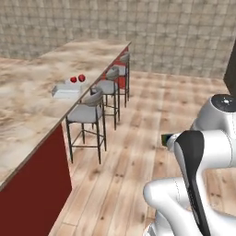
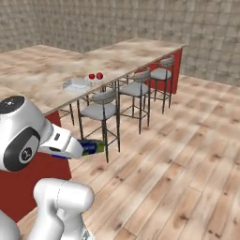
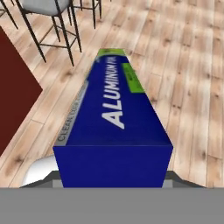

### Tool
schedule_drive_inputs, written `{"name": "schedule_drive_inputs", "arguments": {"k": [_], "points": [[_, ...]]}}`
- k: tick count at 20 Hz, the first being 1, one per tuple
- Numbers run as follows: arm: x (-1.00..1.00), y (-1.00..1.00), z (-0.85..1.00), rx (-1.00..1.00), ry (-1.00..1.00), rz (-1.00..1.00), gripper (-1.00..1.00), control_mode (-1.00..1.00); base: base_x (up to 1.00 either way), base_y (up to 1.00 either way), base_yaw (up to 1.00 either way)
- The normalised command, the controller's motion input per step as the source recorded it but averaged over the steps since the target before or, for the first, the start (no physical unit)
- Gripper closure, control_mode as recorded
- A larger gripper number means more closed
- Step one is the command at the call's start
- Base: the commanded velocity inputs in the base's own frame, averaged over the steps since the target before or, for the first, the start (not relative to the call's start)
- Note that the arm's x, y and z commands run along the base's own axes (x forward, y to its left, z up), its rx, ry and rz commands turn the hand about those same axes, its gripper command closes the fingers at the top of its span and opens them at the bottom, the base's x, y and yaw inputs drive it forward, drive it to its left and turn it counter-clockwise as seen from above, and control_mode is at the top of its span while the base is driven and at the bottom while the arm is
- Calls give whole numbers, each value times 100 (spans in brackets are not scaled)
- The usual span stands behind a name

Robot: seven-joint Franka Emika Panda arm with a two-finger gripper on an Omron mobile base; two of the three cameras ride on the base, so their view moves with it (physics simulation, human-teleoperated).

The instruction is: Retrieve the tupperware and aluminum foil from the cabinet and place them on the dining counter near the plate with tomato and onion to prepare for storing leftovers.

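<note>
Clamped around the near end of the aluminum foil (image 3: 114,127), the claw (image 3: 113,183) stands about as wide as the carton; its tips show on both sides of the box in the hand view, so the grip is read from the carton filling the space between them. From the claw the carton runs straight out toward twelve o'clock, dark blue with white lettering on top and a green far end, held in the air above the wooden floor (image 3: 183,65).

Largest in the base views is the tabletop (image 1: 27,106), the long beige-brown marble dining counter, which runs from about seven o'clock up to one o'clock in the left base view over a red base panel (image 1: 32,193). Three grey-seated stools (image 1: 87,113) stand along its edge.

On the tabletop, well apart from the claw, lies the tupperware (image 1: 66,91), a pale shallow tray. Just beyond it at about one o'clock sit two small red items (image 1: 77,79); whether a plate lies under them is hard to tell at this distance.

In the right base view the foil's green end (image 2: 93,147) pokes out past the arm's wrist, below the height of the tabletop edge and near the closest stool.
</note>
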Motion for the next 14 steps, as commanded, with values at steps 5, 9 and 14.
{"name": "schedule_drive_inputs", "arguments": {"k": [5, 9, 14], "points": [[0, 0, 0, 0, 0, 0, 100, 100, 100, -60, 39], [0, 0, 0, 0, 0, 0, 100, 100, 100, -68, 37], [0, 0, 0, 0, 0, 0, 100, 100, 100, -65, 37]]}}
